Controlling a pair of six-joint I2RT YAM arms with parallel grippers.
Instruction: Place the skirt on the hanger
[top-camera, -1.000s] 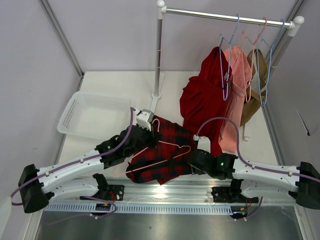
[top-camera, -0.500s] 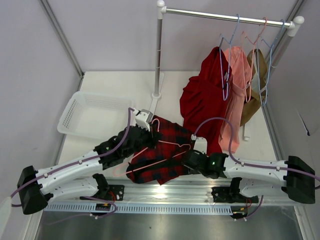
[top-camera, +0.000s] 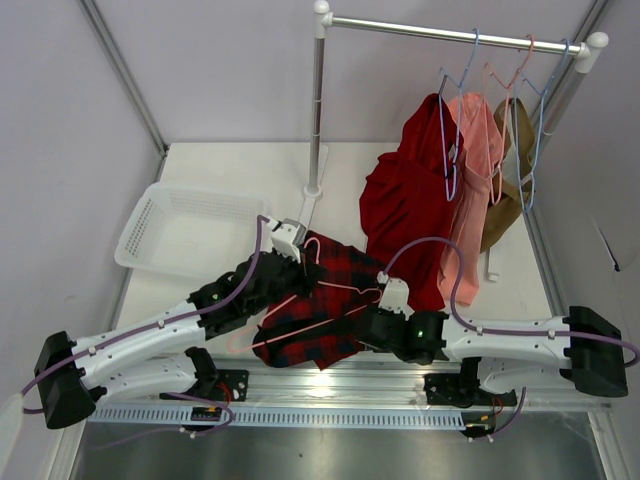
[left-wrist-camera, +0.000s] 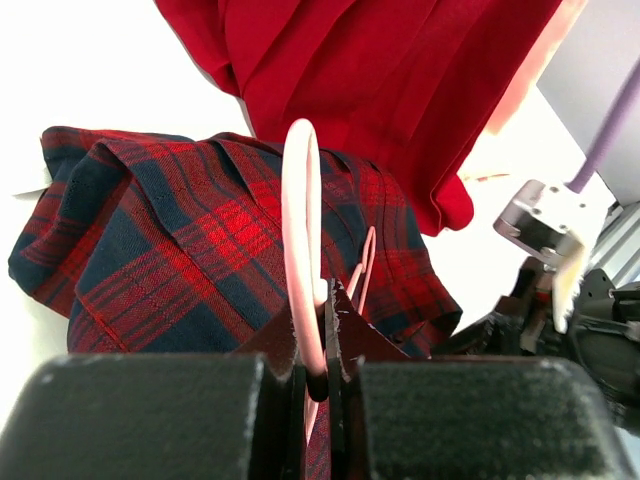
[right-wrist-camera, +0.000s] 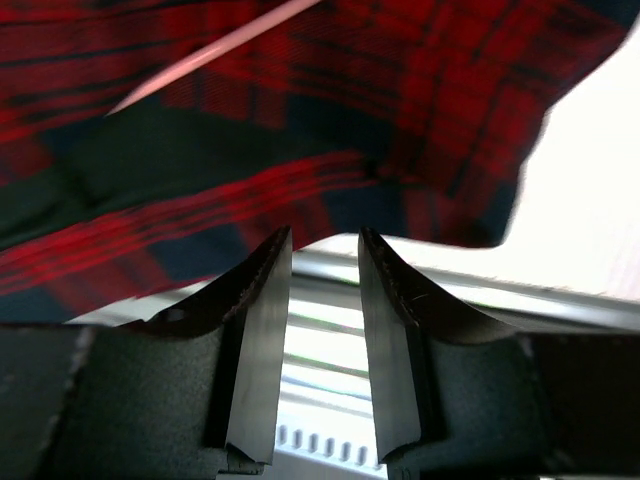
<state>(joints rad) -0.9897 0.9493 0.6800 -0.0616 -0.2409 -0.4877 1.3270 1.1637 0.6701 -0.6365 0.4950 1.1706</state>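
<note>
White basket (top-camera: 150, 218) sits far left on the surface (top-camera: 230, 165), well apart from the rest. Left end effector (left-wrist-camera: 318, 335) is clenched on the pale-pink hanger (left-wrist-camera: 298, 200), gripping the wire near the hook, with the wire running up between the fingers. The hanger lies on top of the plaid skirt (left-wrist-camera: 170, 250). The skirt is bunched on the surface near the front rail, between the two arms, and the hanger's lower wire crosses it. Right end effector (right-wrist-camera: 325, 250) is released, fingers a little apart, tips right at the skirt's lower edge. No fabric shows between them, and the rail is visible through the gap. Behind and to the right stands the rack (top-camera: 317, 100). A solid red garment (top-camera: 405, 200) and a salmon-pink garment (top-camera: 478, 170) hang from it, the red one's hem reaching down just beside the skirt.
</note>
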